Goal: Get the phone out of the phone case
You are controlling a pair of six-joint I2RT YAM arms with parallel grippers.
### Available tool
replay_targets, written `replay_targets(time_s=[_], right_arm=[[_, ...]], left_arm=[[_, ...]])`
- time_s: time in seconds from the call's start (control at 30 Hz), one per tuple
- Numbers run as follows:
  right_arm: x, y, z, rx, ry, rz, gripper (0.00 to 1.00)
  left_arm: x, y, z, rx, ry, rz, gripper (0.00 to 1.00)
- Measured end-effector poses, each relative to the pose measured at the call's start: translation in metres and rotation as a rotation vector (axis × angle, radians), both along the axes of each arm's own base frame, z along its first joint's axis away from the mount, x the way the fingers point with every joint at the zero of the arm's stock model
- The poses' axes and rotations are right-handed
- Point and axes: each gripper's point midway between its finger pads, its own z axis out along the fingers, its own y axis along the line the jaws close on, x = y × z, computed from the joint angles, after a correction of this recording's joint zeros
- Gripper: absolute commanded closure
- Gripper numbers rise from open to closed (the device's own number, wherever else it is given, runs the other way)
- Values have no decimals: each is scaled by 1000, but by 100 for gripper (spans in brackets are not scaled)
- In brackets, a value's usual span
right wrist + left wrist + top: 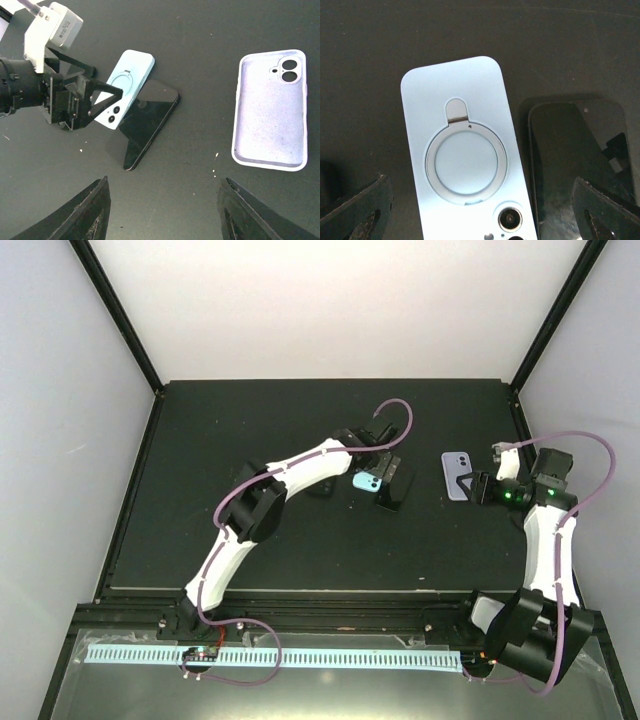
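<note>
A light blue phone case (pixel 462 150) with a ring holder lies back up on the black mat, a phone's camera lens (pixel 510 218) showing through it. A bare black phone (pixel 575 155) lies screen up just to its right. My left gripper (pixel 480 220) is open above them, with its fingers (pixel 357 210) spread wide on either side. In the top view the left gripper (pixel 375 472) sits over the blue case (pixel 367 481) at mid-table. My right gripper (pixel 165 212) is open and empty, next to an empty lavender case (pixel 270 112) that lies inside up.
The lavender case (pixel 457 475) lies right of the black phone (pixel 393 487), just left of my right gripper (pixel 480 488). The mat (pixel 250 420) is bounded by a black frame and white walls. In the right wrist view, bare mat (pixel 200 150) separates the black phone (pixel 147 122) from the lavender case.
</note>
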Motion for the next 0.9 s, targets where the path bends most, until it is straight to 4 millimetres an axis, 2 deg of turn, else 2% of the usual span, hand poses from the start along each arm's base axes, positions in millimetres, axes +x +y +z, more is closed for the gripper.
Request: replay_targets(time_s=[0.13,0.4,0.57,0.73,0.9], right_arm=[[1,0,-3,8,16,9,40],[1,1,-4,15,28,16,39],[1,1,-6,20,39,16,39],[1,1,-7,20,40,16,39],[2,1,-8,26,47,18,39]], left_arm=[[4,-2,-14,6,16,-5,1],[6,8,-38,63,34,18,6],[9,10,-42,72,35,25,8],[11,10,-44,73,34,28,5],[11,10,-45,71,38,23,7]])
